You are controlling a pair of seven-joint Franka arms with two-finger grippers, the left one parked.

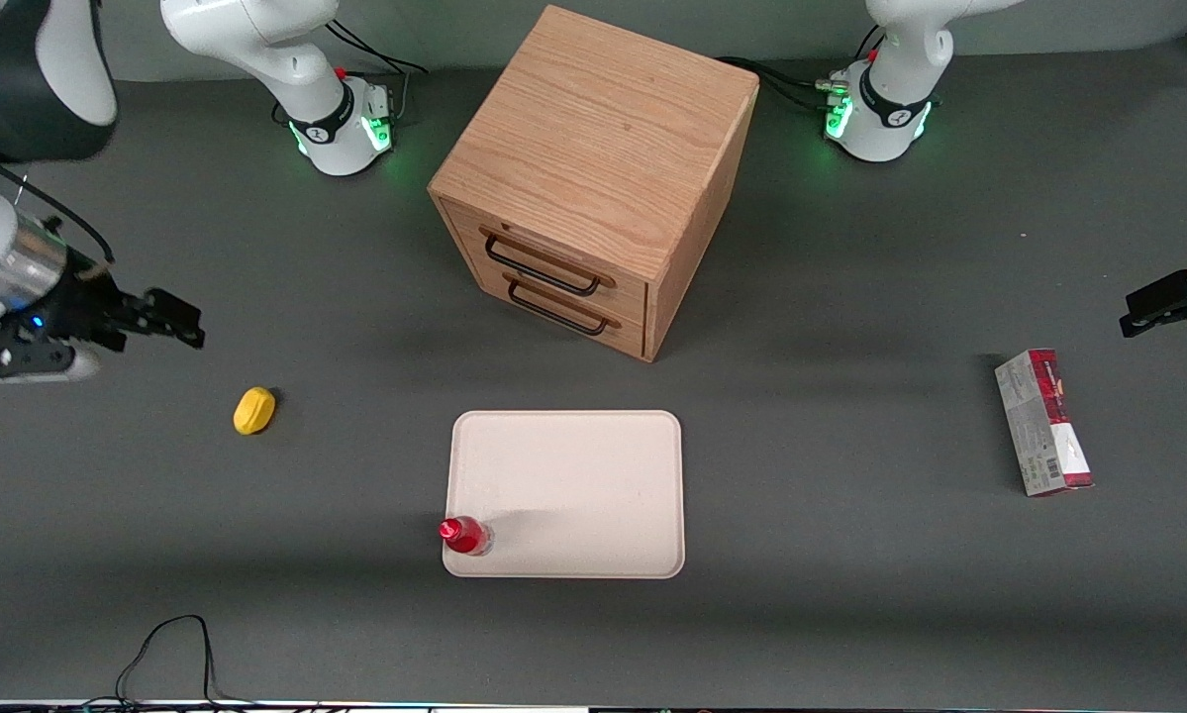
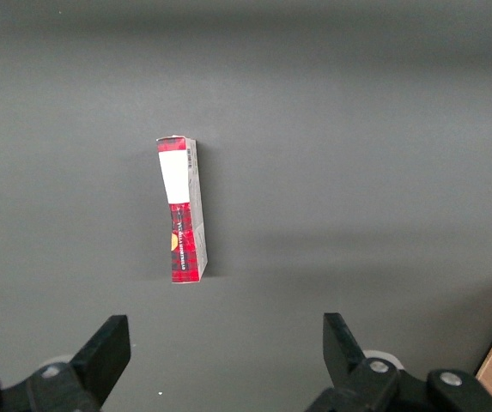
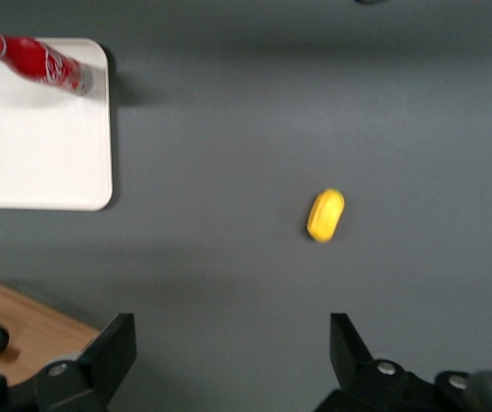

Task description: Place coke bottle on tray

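Nearest you in the front view, a loose black cable (image 1: 172, 649) curls on the dark grey table (image 1: 850, 614), and just past it the tray (image 1: 593, 475) lies flat with the coke bottle (image 1: 465, 535) standing on its corner closest to the camera, at the working arm's end; nothing else sits in the tray. Farther from the camera you see the wooden cabinet (image 1: 593, 149) with both drawers shut. A small yellow object (image 1: 254, 410) lies toward the working arm's end of the table, and a red-and-grey carton (image 1: 1043, 424) toward the parked arm's end. Your gripper (image 1: 182, 322) hangs above the table near the yellow object, well apart from the bottle. From the left wrist view you get the carton (image 2: 182, 209) lying on the grey surface. From the right wrist view, the gripper (image 3: 232, 356) shows its fingers (image 3: 112, 352) spread wide with nothing between them; the yellow object (image 3: 325, 215) lies on the table near them, while the bottle (image 3: 44, 63) stands on the tray (image 3: 39, 163), clear of both fingers, with a corner of the cabinet (image 3: 22, 339) close by.
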